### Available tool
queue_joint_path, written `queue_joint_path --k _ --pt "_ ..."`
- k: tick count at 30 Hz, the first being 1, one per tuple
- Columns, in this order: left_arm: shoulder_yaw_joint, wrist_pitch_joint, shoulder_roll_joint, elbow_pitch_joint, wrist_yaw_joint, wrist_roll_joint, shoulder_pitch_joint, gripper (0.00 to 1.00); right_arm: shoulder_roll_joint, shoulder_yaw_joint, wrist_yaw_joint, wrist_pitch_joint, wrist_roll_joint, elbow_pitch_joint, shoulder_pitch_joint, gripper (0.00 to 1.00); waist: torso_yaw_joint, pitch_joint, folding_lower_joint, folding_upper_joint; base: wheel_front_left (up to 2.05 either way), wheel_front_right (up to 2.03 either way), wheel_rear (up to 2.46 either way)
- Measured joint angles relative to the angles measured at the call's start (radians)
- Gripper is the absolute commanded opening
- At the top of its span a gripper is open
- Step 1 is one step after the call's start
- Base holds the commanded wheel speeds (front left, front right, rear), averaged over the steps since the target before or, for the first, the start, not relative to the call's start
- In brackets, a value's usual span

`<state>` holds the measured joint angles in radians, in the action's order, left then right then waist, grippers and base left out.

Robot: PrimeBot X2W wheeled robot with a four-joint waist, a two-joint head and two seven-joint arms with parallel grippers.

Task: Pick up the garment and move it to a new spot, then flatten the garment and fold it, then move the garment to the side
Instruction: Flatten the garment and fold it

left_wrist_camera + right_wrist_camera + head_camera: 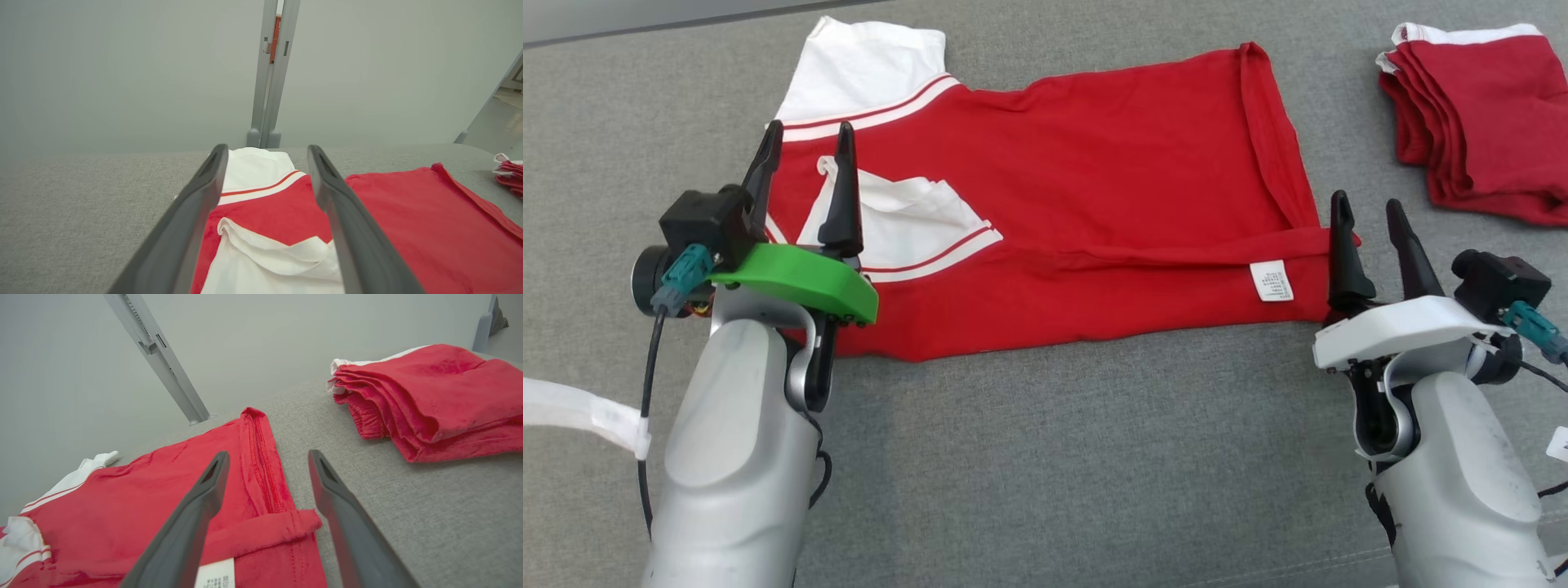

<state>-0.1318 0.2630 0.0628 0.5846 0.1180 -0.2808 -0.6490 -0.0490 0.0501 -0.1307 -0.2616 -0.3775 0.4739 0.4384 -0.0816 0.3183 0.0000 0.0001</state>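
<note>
Fingers point(844, 188) apart, left arm point(739, 425) hiding garment point(1094, 163) corner

Garment label point(1272, 280) print — illegible; folded stack point(1478, 122) — edge-cut

garment point(1111, 188) flat on the table point(1045, 457), a folded stack point(1478, 114) apart to its right, farther back

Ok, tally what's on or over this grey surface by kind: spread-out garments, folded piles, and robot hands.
Spread-out red and white garment: 1
Folded red pile: 1
Hands: 2, the left hand and the right hand, both open
Total: 4
</note>
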Motion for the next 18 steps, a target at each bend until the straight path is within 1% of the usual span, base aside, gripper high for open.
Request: queue_joint_path --k 6,10,12,14,18 --pt "0.050 0.001 -0.005 -0.067 0.000 -0.008 0.102 1.00 0.000 0.069 0.000 -0.001 0.074 -0.110 -0.078 1.00 0.019 -0.043 0.0000 0.0000 0.00 0.00 0.00" --pt "0.100 0.001 0.002 -0.095 -0.013 -0.027 0.203 1.00 0.000 0.101 0.000 -0.001 0.093 -0.174 -0.152 1.00 0.034 -0.082 0.0000 0.0000 0.00 0.00 0.00" --pt "0.108 -0.005 0.011 -0.096 -0.022 -0.032 0.247 1.00 -0.001 0.109 0.000 -0.001 0.100 -0.195 -0.186 1.00 0.043 -0.100 0.0000 0.0000 0.00 0.00 0.00" --pt "0.110 -0.040 0.011 -0.102 -0.026 -0.045 0.288 1.00 0.000 0.112 0.000 -0.001 0.106 -0.205 -0.216 1.00 0.052 -0.118 0.0000 0.0000 0.00 0.00 0.00" --pt "0.093 -0.144 0.002 -0.121 -0.032 -0.089 0.336 1.00 0.000 0.105 0.000 -0.001 0.110 -0.209 -0.250 1.00 0.068 -0.144 0.0000 0.0000 0.00 0.00 0.00"
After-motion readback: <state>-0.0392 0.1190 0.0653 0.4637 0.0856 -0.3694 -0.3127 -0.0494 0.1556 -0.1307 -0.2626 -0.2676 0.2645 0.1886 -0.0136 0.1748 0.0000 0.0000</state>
